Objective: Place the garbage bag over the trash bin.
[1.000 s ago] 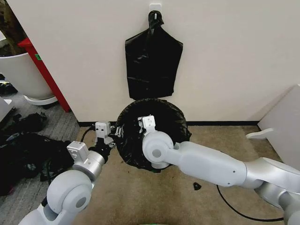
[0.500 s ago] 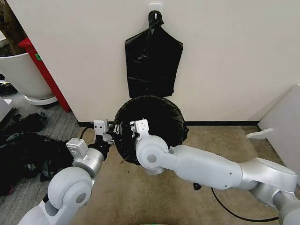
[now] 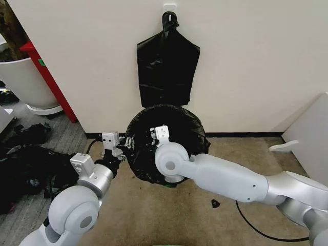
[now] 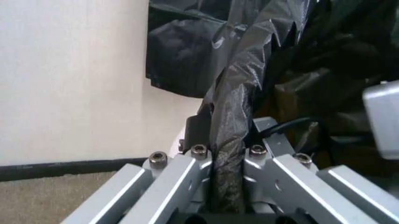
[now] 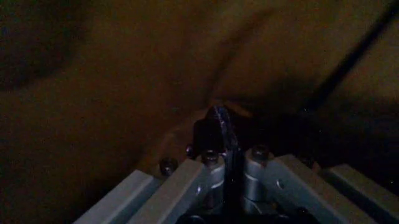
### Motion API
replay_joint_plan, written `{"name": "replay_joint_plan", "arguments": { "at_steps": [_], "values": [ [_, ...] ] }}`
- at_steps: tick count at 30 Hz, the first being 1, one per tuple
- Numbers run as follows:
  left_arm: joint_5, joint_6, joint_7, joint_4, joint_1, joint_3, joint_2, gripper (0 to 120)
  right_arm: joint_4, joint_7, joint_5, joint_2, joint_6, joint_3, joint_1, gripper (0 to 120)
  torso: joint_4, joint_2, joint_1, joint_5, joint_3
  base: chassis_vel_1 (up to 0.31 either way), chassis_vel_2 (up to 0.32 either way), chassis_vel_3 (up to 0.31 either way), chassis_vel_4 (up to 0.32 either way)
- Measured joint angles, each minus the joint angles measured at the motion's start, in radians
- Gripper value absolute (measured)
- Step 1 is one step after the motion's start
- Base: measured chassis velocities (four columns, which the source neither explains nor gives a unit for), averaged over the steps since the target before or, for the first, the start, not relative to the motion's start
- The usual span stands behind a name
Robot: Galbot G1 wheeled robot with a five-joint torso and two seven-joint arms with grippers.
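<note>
You see the garbage bag [image 3: 177, 120] as thin, glossy black plastic, wrinkled all over; in the left wrist view its pinched fold [image 4: 232, 140] shines grey where light catches the creases. The left gripper [image 4: 227, 161] shows you brushed, matt silver metal bars with bright screw heads. Your arms' shells [image 3: 225, 177] are smooth, satin grey-white plastic. At the upper centre of the head view, the hanging bunch of bags [image 3: 166, 69] looks flatter and duller. The carpet [image 3: 133, 215] below is rough, matt tan pile.

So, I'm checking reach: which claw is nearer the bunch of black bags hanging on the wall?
Right. The right claw sits over the bin just below the hanging bags; the left claw is higher, off to the left.
</note>
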State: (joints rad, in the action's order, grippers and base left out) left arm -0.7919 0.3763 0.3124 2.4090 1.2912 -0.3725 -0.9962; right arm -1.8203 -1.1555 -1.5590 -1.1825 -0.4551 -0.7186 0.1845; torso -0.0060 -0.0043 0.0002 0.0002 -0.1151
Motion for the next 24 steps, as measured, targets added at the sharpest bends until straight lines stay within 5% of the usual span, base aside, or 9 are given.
{"name": "replay_joint_plan", "arguments": {
  "at_steps": [24],
  "values": [
    [-0.041, 0.059, 0.067, -0.070, -0.001, 0.008, -0.020, 1, -0.176, -0.044, -0.056, 0.028, 0.015, 0.000, -0.016, 0, 0.0001, 0.000, 0.000, -0.0002, 0.000, 0.000, 0.000, 0.000, 0.000]
  ]
}}
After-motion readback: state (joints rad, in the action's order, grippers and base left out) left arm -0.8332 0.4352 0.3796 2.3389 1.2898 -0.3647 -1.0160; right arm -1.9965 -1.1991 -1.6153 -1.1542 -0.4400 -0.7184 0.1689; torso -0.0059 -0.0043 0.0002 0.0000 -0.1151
